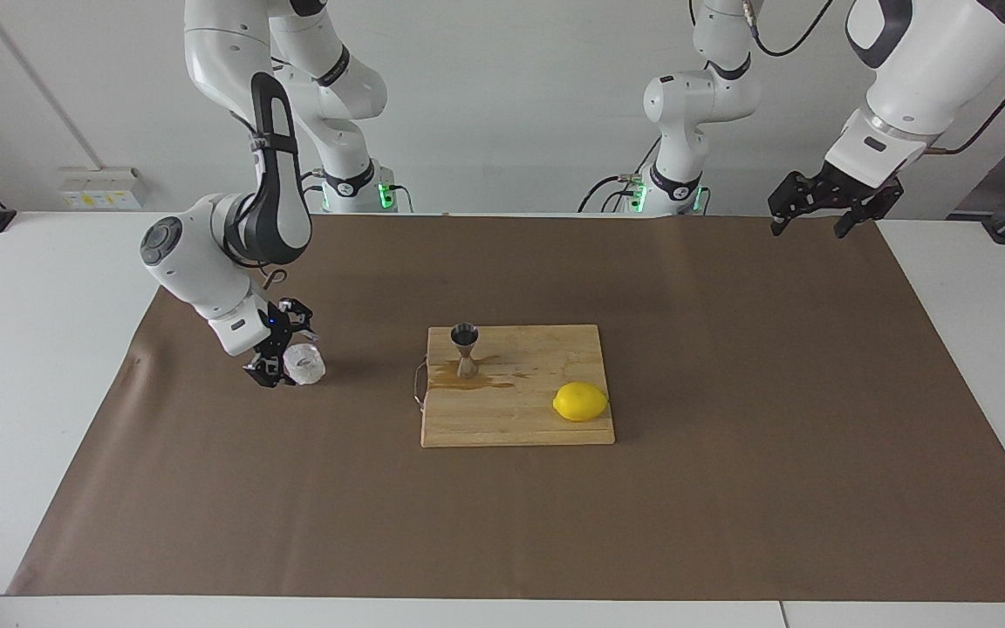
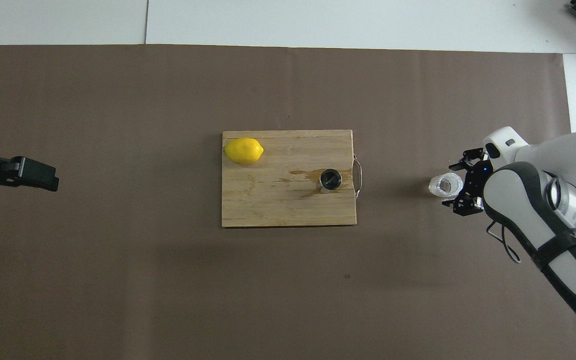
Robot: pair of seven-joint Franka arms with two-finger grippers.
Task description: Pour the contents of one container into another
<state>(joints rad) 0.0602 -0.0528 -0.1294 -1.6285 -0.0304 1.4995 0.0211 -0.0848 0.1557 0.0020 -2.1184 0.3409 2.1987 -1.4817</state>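
Wall: plain white painted wall, evenly lit.
Table: white tabletop made of separate panels, with seams visible in the overhead view.
Cover: large brown paper sheet spread over most of the tabletop.
Fitting: small white box with yellow labels at the wall's foot.
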